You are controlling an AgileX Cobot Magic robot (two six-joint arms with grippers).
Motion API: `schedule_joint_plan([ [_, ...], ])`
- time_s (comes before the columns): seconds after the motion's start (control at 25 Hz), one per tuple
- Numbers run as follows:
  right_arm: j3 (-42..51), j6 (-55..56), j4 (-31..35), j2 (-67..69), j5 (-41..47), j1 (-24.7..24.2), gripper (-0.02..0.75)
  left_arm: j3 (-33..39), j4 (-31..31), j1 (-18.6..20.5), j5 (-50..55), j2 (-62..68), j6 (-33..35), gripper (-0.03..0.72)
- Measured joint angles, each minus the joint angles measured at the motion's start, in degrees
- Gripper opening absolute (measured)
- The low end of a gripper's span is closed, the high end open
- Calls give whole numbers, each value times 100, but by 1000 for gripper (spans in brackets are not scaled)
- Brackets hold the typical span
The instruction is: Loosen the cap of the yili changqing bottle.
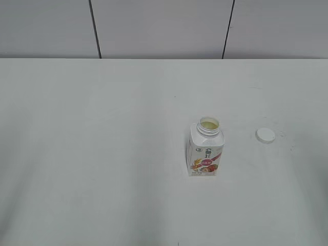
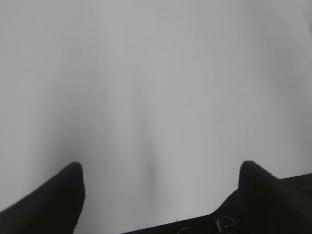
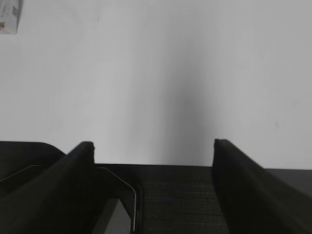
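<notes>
**Cap Off, Bottle Open on a White Table**

Exterior view: the yili changqing bottle upright right of centre on the white table, neck uncapped and pale liquid visible inside the mouth. Red-pink label facing the near side. The cap flat on the table to the bottle's right, apart from it and slightly farther back. Grey panelled wall along the far edge. Neither arm visible from this angle.

Left wrist view: left gripper spread wide over bare table, dark fingertips at the lower corners, nothing between them.

Right wrist view: right gripper likewise spread wide and holding nothing, both fingers rising from the near edge. A corner of the bottle just inside the far-left corner of the frame, well apart from the gripper.
</notes>
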Motion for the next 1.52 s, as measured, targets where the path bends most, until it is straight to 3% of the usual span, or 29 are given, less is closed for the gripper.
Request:
schedule_joint_plan([
  [0.36, 464, 0, 0, -745, 183, 0, 586, 7, -302, 0, 92, -761, 0, 584],
  [1.12, 491, 0, 0, -2573, 188, 0, 586, 171, -346, 0, 326, -2590, -17, 585],
  [1.52, 491, 0, -15, -3553, 194, 0, 586, 190, -353, -5, 346, -2681, -192, 585],
])
